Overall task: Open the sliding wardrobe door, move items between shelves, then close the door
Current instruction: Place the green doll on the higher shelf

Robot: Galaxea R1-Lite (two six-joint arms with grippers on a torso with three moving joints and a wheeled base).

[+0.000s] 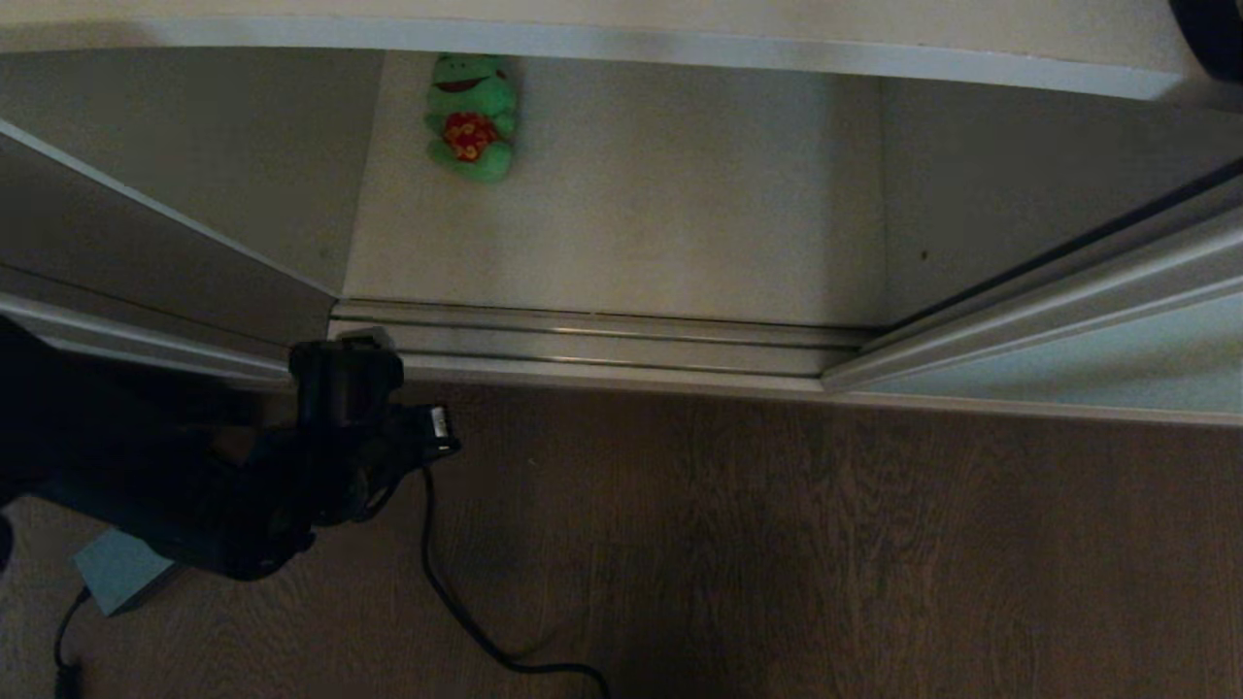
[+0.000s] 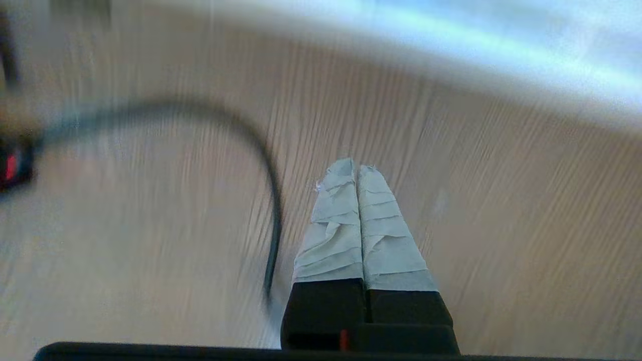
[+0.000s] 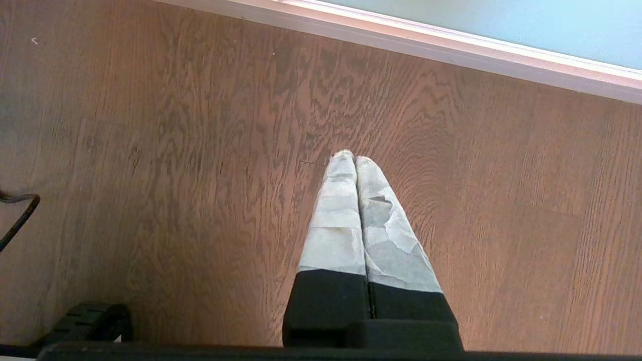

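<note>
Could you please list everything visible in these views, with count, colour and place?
green plush frog toy: one, green with a red patch, on the wardrobe's bottom board, back left.
off-white wardrobe boards: two, bottom board and an upper one above it.
frosted blue-green sliding door: one, slid to the right.
metal door track: one, silver, along the wardrobe front.
brown wood-grain floor: one.
black cable: one, on the floor.
left pincer: shut, above the floor.
right pincer: shut, above the floor.
</note>
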